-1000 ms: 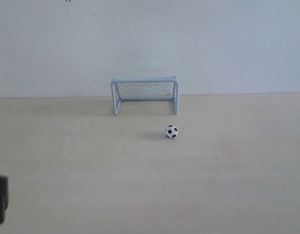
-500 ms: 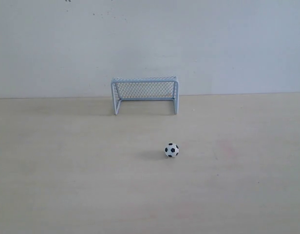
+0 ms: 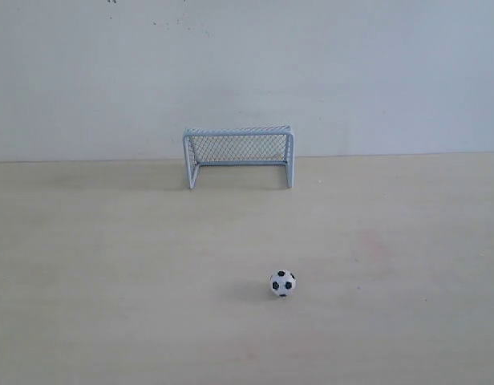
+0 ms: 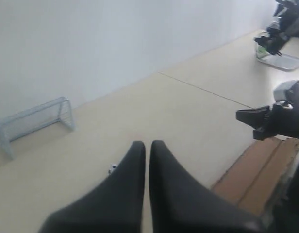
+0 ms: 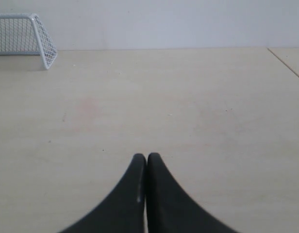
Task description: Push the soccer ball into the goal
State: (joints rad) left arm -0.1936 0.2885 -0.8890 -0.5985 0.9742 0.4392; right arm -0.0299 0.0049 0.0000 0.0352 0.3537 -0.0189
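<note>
The soccer ball (image 3: pixel 282 283), small and white with black patches, lies on the pale table well in front of the goal (image 3: pixel 239 156), which stands against the back wall with its mouth facing forward. Neither arm shows in the exterior view. In the left wrist view my left gripper (image 4: pixel 147 143) is shut and empty, and the soccer ball (image 4: pixel 112 168) peeks out beside one finger, with the goal (image 4: pixel 33 121) far off. My right gripper (image 5: pixel 146 156) is shut, holding nothing, over bare table; the goal (image 5: pixel 24 36) is far ahead at the edge of its view.
The other arm's dark gripper (image 4: pixel 278 116) and a brown board (image 4: pixel 258 174) show in the left wrist view, with further equipment (image 4: pixel 280 36) at the back. A seam (image 5: pixel 286 64) crosses the table far off from the right gripper.
The ball has rolled steadily away from the goal toward the table's front. A dark object at the exterior view's lower left edge has left the view.
</note>
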